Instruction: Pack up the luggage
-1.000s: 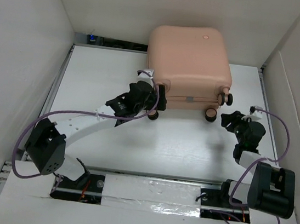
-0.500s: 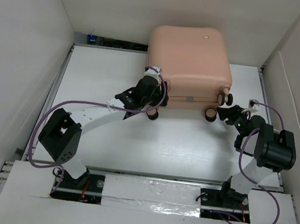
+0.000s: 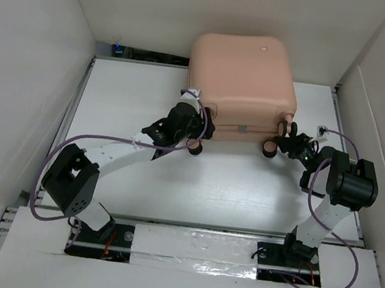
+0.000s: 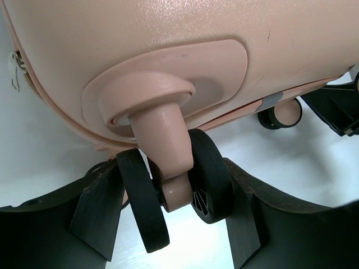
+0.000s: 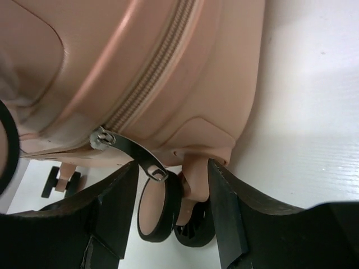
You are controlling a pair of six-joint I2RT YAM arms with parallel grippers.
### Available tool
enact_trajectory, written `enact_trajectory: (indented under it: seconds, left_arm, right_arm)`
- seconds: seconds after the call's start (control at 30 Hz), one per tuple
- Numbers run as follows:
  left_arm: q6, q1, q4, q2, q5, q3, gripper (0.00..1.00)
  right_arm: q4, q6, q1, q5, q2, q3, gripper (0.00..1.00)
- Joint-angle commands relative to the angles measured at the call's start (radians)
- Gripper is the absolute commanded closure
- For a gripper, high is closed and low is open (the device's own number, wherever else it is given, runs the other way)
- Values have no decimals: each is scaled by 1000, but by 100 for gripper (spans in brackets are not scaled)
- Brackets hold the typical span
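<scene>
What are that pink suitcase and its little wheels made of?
The suitcase looks like hard moulded plastic: matte, finely pebbled, with a soft sheen. The wheel has dull black tyres, probably rubber or plastic, on a pink plastic-looking stem.

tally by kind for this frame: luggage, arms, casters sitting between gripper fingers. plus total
Luggage: 1
Arms: 2 (left arm, right arm)
Casters between fingers: 2 (left caster in left gripper, right caster in right gripper)
Total: 5
</scene>
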State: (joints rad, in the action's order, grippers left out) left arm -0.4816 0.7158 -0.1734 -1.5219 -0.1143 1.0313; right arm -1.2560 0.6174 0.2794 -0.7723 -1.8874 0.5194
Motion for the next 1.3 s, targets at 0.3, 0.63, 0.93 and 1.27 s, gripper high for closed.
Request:
enact_trajectory:
  seconds: [0.3,0.63,0.93,1.27]
  left_arm:
    - [-35,-3,-23,160,71,-93,100]
    - [-29,-3,-12,167,61,-89,100]
    - [-25,-3,-9,160,59,-80,100]
    - [-38,-3,-54,155,96,-74,100]
  right_arm:
    - [-474,10,-9,-73,28,5,41]
    - [-330,-119,-37,-62,155,-1,51]
    - [-307,-139,-37,-73,154,22,53]
    - [-439,-81,-88,-22,128,-47,100]
